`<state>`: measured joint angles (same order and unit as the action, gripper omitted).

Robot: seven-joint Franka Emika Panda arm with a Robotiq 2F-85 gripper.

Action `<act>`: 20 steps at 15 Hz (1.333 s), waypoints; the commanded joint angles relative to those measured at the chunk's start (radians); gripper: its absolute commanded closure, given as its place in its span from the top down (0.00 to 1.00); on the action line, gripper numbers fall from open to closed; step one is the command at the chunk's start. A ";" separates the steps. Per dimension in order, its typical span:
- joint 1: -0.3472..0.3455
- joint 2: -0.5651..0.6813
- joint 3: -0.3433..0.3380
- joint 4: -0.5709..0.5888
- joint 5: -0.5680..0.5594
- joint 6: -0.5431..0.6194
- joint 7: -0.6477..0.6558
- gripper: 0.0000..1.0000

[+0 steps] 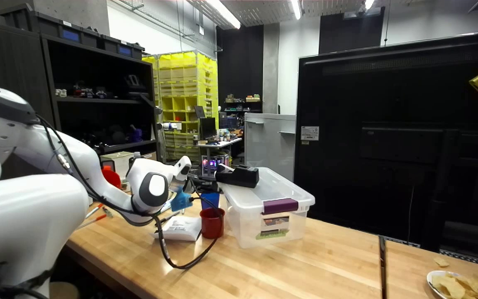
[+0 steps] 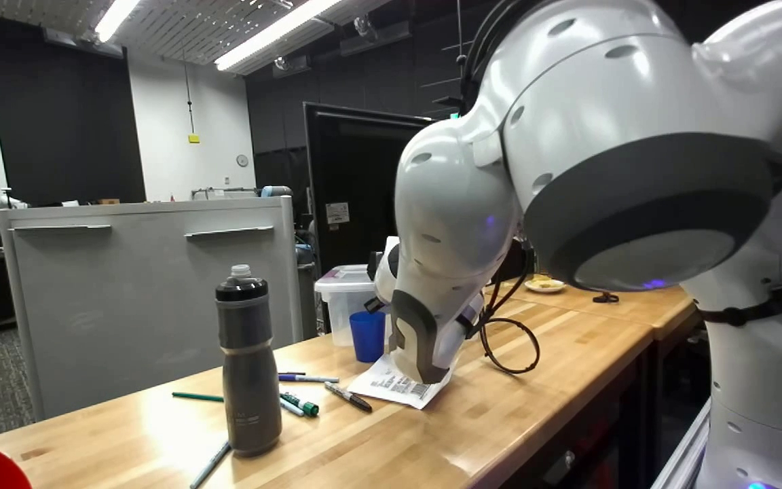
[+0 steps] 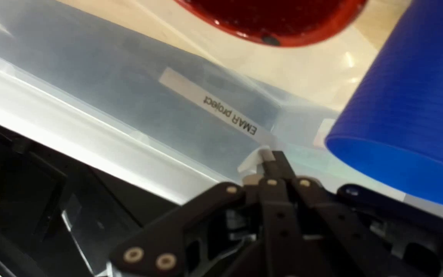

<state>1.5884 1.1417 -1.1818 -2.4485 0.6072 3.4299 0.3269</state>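
Observation:
In the wrist view my gripper (image 3: 270,159) is shut, its dark fingers meeting in front of a clear plastic box (image 3: 110,92). A pale piece shows at the fingertips; I cannot tell what it is. The box bears a white label (image 3: 221,109) reading "EMAR project" upside down. Beside the fingers, apart from them, is a blue cup (image 3: 410,96), and a red cup (image 3: 313,32) shows at the top edge. The blue cup (image 2: 368,337) stands by the box (image 2: 343,309) in both exterior views. A black block (image 1: 239,176) at the box's rim is a separate thing.
A white packet (image 1: 181,228) lies beside the red cup (image 1: 212,224). A grey bottle (image 2: 250,367), several pens and a black marker (image 2: 349,397) are on the wooden table. A plate of chips (image 1: 459,286) stands far off; a large black screen (image 1: 388,124) rises behind.

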 commanded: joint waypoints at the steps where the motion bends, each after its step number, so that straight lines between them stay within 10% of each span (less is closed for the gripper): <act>1: -0.012 -0.094 -0.028 -0.017 -0.064 -0.122 -0.099 0.00; 6: 0.043 -0.103 -0.055 -0.035 -0.176 -0.356 -0.053 0.00; 20: 0.158 -0.321 -0.112 -0.088 -0.321 -0.517 -0.104 0.00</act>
<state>1.7131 0.9857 -1.2308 -2.5011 0.3751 3.0103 0.2924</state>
